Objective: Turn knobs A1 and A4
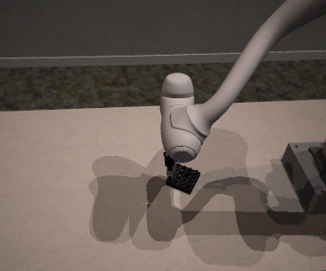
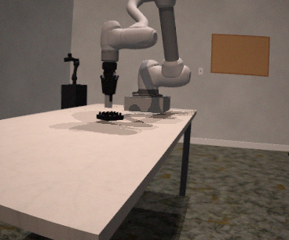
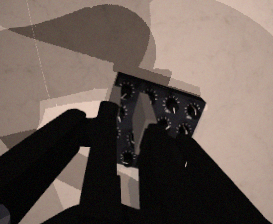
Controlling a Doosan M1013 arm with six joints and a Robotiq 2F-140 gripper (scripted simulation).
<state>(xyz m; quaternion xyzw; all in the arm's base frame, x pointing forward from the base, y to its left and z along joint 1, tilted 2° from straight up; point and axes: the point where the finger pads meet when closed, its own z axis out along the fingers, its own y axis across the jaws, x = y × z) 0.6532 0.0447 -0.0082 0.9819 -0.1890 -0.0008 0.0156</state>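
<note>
The knob box (image 1: 182, 178) is a small black square box with rows of knobs, standing flat on the table near its middle. It also shows in the exterior view (image 2: 110, 115) and in the wrist view (image 3: 159, 117). My gripper (image 2: 108, 105) points straight down and hangs a little above the box, over its left edge as the top view shows it (image 1: 170, 172). The fingers (image 3: 135, 141) stand close together with only a narrow gap, and nothing is between them. The knob names and white lines are too small and dark to read. The fingers hide part of the box in the wrist view.
The arm's grey base block (image 1: 312, 170) stands on the table's right side, also seen in the exterior view (image 2: 147, 103). A black stand (image 2: 74, 94) is beyond the table's far side. The table's edge (image 2: 169, 157) drops off to the floor.
</note>
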